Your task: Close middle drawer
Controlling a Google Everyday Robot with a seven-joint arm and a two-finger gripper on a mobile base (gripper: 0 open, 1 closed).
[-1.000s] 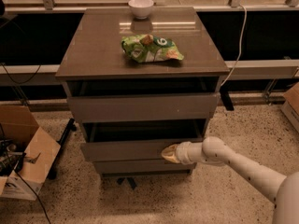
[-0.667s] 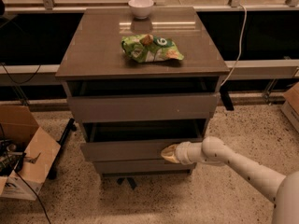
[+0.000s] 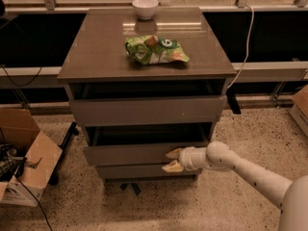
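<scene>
the gripper, fingers spread apart and holding nothing, is at rest by the right end of the middle drawer, which is hardly shifting and is still standing partly open, so it still needs pushing.

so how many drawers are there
3, stacked: top drawer, middle drawer under it, bottom drawer lowest. Gripper sits at the middle drawer's right end, fingers open.
</scene>
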